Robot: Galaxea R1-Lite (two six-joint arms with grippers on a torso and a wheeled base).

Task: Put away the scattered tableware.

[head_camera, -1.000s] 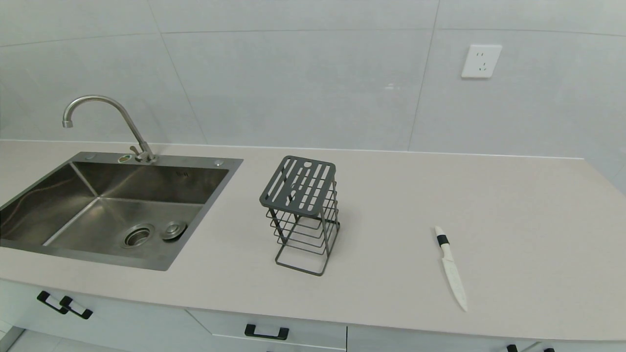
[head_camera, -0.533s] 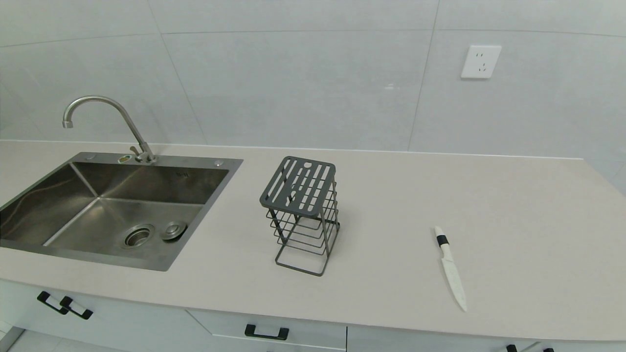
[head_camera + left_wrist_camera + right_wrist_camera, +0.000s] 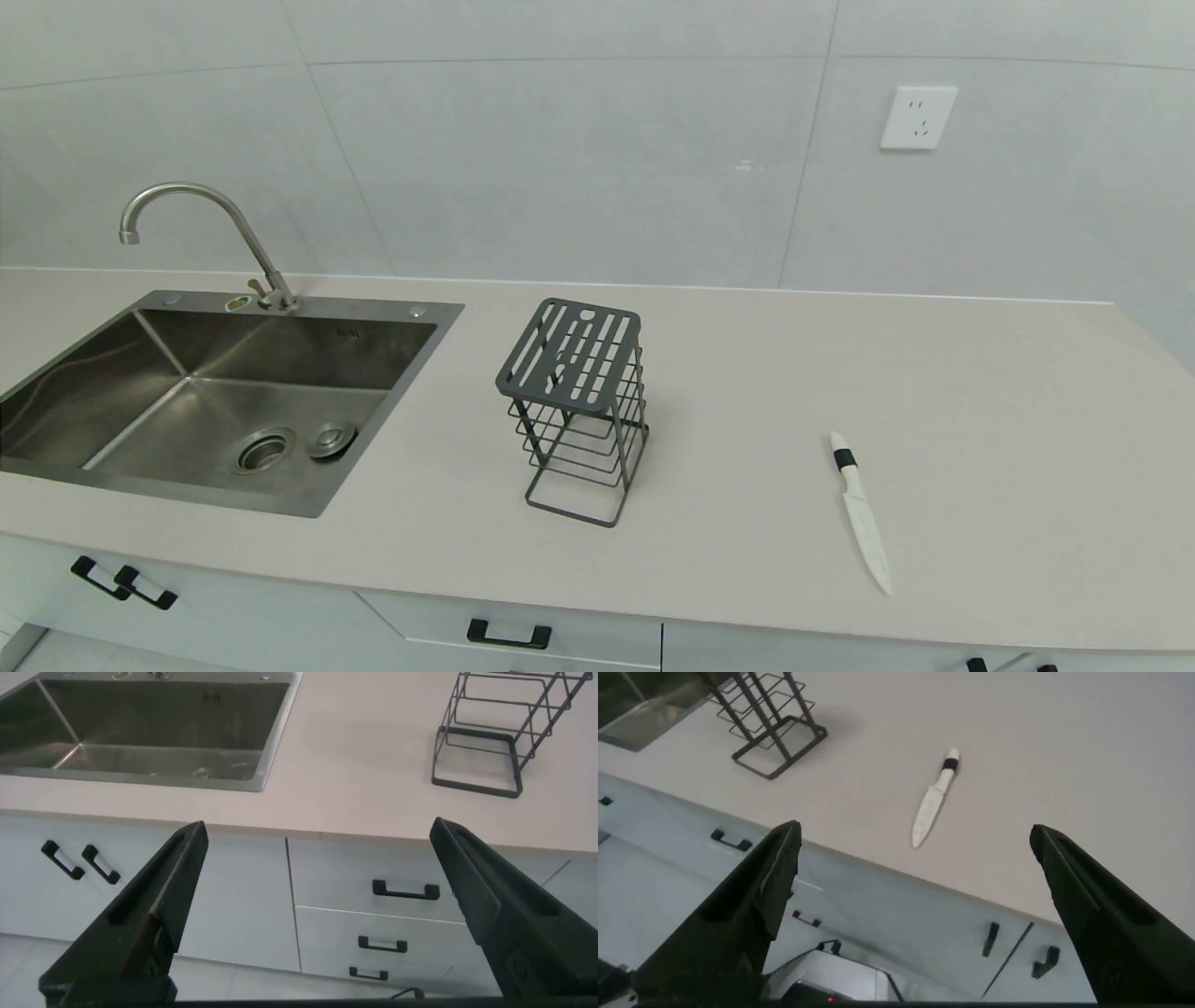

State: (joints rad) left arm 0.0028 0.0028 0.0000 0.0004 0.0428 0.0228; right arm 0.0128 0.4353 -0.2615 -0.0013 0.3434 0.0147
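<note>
Head view: white knife loose on the worktop, right of the slotted rack.
From the left come the sink, then the upright wire rack, then, well apart on the robot's right, the knife, lying flat, its long axis running front to back, handle toward the wall and tip toward the front edge. The left gripper hangs before the cabinet fronts, jaws spread wide and empty; the right gripper, likewise spread and empty, looks the nearer, with the knife ahead between its jaws.
</note>
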